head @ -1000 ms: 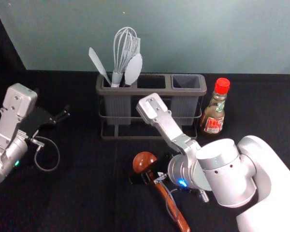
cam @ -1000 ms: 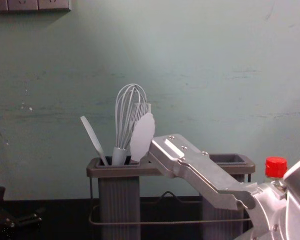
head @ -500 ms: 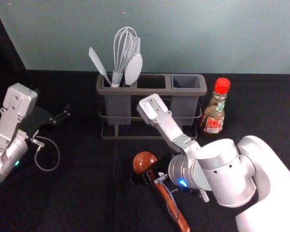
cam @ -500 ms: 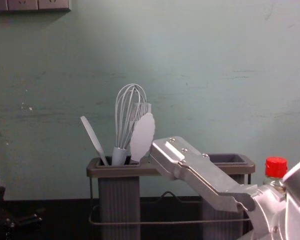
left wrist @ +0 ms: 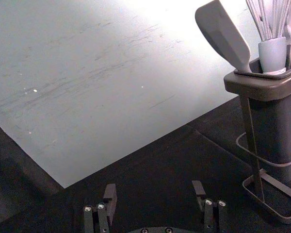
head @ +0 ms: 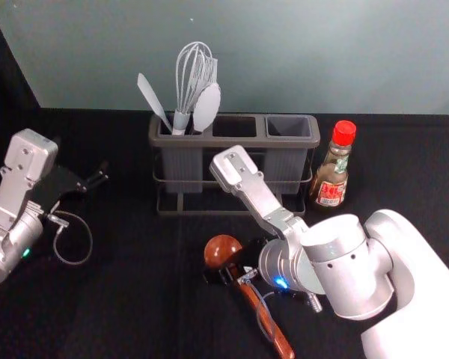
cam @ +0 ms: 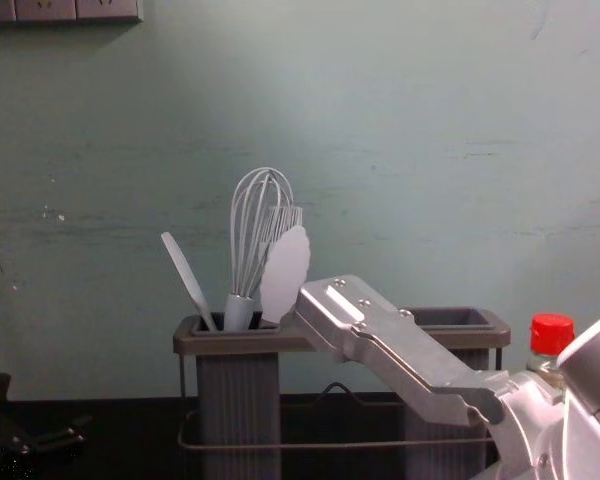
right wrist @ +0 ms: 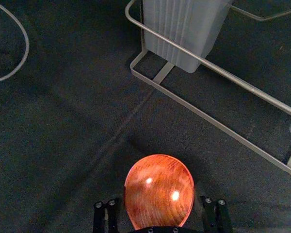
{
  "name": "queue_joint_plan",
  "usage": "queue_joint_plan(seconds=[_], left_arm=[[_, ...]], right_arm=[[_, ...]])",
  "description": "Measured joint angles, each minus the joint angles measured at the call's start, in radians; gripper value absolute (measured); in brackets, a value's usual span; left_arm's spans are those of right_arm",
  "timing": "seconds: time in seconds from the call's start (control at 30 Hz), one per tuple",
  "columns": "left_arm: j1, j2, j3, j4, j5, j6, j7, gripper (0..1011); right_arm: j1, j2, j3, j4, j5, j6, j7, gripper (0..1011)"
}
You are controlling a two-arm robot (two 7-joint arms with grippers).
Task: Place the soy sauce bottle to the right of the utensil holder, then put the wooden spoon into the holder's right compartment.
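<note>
The wooden spoon (head: 222,251) lies on the black cloth, bowl toward the holder. At its neck, my right gripper (head: 229,274) is low over the cloth; in the right wrist view the gripper (right wrist: 158,206) is open, with the spoon's bowl (right wrist: 159,189) between its separated fingers. The soy sauce bottle (head: 331,176) stands upright just right of the utensil holder (head: 292,141), whose right compartment (head: 288,127) holds nothing visible. My left gripper (head: 96,178) stays parked at the left; in the left wrist view the gripper (left wrist: 154,191) is open and empty.
A whisk (head: 191,78), a white spatula (head: 153,97) and other white utensils stand in the holder's left compartment. Behind the holder rises a pale green wall (cam: 400,150). The right forearm, large in the chest view, crosses in front of the holder.
The right arm has shifted very slightly to the left, and the spoon's bowl has moved a little left too. The left arm, holder and bottle are unchanged.
</note>
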Motion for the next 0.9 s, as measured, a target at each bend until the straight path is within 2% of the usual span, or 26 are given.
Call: queue_joint_plan(seconds=[0.23,0.53,0.7,0.73,0.9], left_arm=[[0.0,0.0,0.0,0.0,0.0,0.0,0.0,1011],[0.0,0.0,0.0,0.0,0.0,0.0,0.0,1011],[0.0,0.0,0.0,0.0,0.0,0.0,0.0,1011],[0.0,0.0,0.0,0.0,0.0,0.0,0.0,1011],[0.0,0.0,0.0,0.0,0.0,0.0,0.0,1011]], right_arm=[[-0.012,0.001,0.009,-0.02,-0.01,0.002,0.014,837],[-0.067,0.04,0.047,-0.121,-0.012,-0.02,0.046,837],[-0.139,0.08,0.115,-0.217,0.011,-0.092,0.072,837],[-0.167,0.092,0.141,-0.246,0.019,-0.127,0.079,837],[-0.239,0.118,0.205,-0.307,0.042,-0.244,0.093,837]])
